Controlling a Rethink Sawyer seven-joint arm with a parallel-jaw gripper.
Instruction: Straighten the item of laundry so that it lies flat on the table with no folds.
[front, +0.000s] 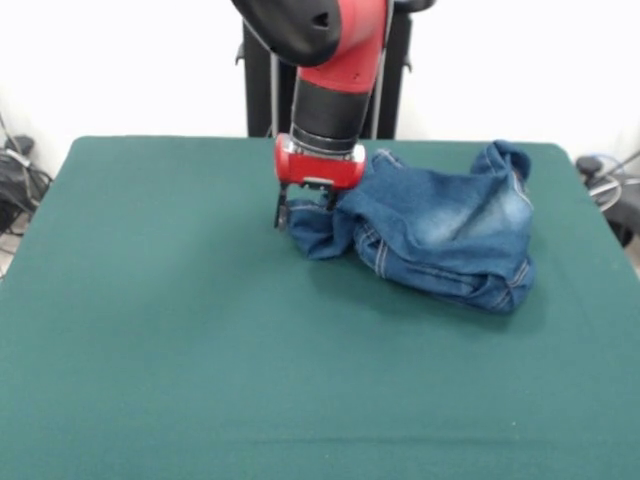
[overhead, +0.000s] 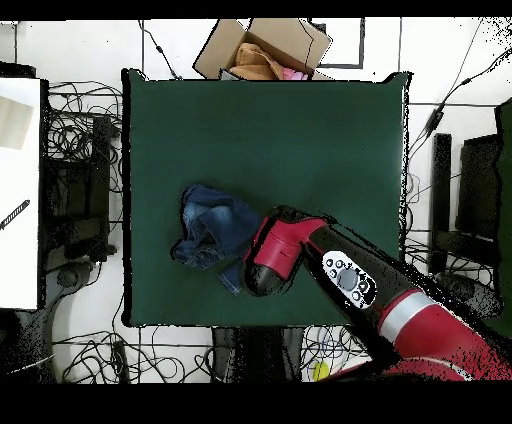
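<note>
The item of laundry (front: 440, 235) is a pair of blue denim jeans with faded patches, lying crumpled and folded over itself on the far right part of the green table (front: 200, 350). In the overhead view the jeans (overhead: 210, 232) sit bunched near the table's left edge. My gripper (front: 302, 215) points straight down at the left end of the heap, low against the cloth, with denim bunched right under it. From above, the red arm (overhead: 275, 255) hides the gripper and part of the jeans.
A cardboard box (overhead: 265, 48) with things in it stands on the floor beyond one table edge in the overhead view. Cables lie on the floor around the table (overhead: 300, 130). A white surface (overhead: 20, 190) runs along the left side.
</note>
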